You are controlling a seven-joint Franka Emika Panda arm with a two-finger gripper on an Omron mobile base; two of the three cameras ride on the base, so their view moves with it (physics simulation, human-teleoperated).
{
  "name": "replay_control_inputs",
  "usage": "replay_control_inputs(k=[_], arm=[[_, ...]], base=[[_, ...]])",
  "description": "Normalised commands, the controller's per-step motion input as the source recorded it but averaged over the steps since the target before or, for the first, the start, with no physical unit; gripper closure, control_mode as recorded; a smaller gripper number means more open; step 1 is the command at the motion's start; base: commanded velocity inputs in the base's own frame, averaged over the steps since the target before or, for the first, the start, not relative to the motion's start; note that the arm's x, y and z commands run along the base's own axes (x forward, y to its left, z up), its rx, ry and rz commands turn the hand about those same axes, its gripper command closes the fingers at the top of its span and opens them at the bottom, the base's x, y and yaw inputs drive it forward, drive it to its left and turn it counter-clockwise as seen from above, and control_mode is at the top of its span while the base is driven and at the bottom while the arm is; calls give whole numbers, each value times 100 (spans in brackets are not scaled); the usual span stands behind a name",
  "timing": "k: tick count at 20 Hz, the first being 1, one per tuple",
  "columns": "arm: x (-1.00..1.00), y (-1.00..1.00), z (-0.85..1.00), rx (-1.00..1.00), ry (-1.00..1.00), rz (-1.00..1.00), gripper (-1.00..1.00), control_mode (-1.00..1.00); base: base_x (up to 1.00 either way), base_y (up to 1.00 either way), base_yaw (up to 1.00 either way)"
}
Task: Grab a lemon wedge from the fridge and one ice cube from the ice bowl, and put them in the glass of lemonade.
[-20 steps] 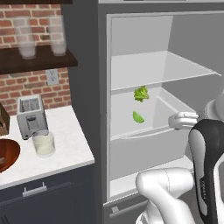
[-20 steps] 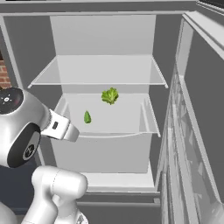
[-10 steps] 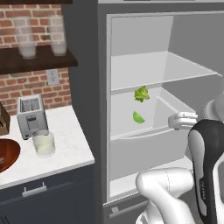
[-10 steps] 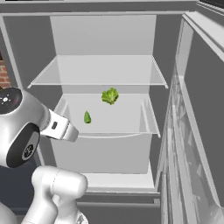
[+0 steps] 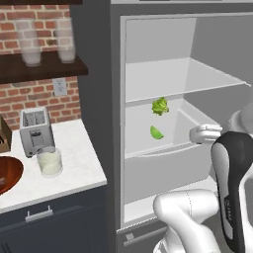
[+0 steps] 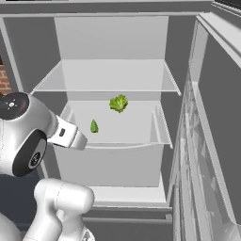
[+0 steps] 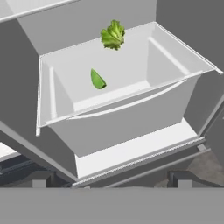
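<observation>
Little is shifting between the earlier frames and this moment: the arm is edging slightly toward the open fridge (image 6: 202,117), and the greens on the clear shelf above the drawer are sitting where they sat.

The gripper itself is hard to make out. In the left base view the white hand (image 5: 205,133) is reaching toward the drawer's right side, and in the right base view it (image 6: 70,135) is pointing at the drawer's left front corner; the fingers are not visibly closing on anything, and the jaws are standing spread wide and empty.

The hand camera is looking down at the white drawer (image 7: 131,124), which is standing shut under the clear shelf (image 6: 113,75). The lemon wedge (image 7: 97,79) is lying on the clear shelf toward its left half, a small smooth lime-green sliver with a pointed tip, brighter along one edge. It is also showing in the left base view (image 5: 156,132) and in the right base view (image 6: 94,126). Behind it, near the back wall, a ruffled leafy green bunch (image 7: 113,35) is sitting apart from the wedge.

Left of the fridge, on the white counter (image 5: 79,163), the glass of lemonade (image 5: 49,161) is standing in front of a toaster (image 5: 34,129), with the reddish-brown ice bowl (image 5: 7,174) at the frame's left edge. Two tall frosted glasses (image 5: 45,42) are resting on a dark wall shelf (image 5: 42,70).
</observation>
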Motion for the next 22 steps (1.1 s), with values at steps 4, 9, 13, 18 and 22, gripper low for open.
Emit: replay_control_inputs(k=[4, 9, 13, 18, 22], arm=[[66, -1, 0, 0, 0, 3, -100, -100], [70, 0, 0, 0, 0, 4, -100, -100], [32, 0, -16, 0, 0, 1, -100, -100], [11, 0, -28, 0, 0, 0, -100, -100], [14, 0, -39, 0, 0, 0, -100, -100]], base=[[0, 0, 0], [0, 0, 0], [0, 0, 0], [0, 0, 0], [0, 0, 0]])
